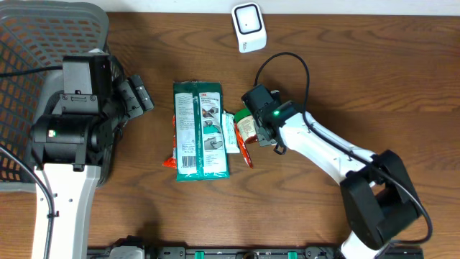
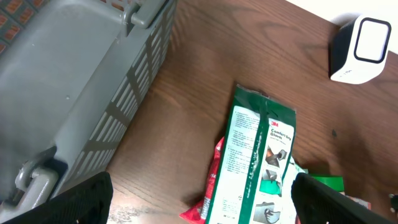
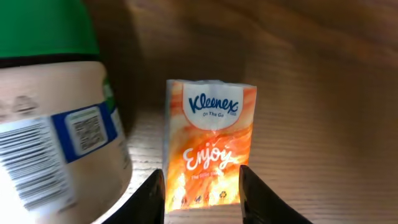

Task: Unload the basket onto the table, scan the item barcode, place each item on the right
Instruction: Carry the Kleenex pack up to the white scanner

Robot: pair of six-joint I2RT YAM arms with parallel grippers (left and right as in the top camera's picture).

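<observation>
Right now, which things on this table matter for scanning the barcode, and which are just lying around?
For the job:
Kleenex pack, between the right gripper's fingers
white scanner

Lying about:
green 3M pack
green-lidded jar
grey basket

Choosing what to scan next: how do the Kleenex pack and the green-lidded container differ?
The Kleenex pack is flat, orange and white; the green-lidded container is rounded and cream. The container shows a barcode and a square code on its label; the pack shows only its branded front. Both are close together in the right wrist view.
</observation>
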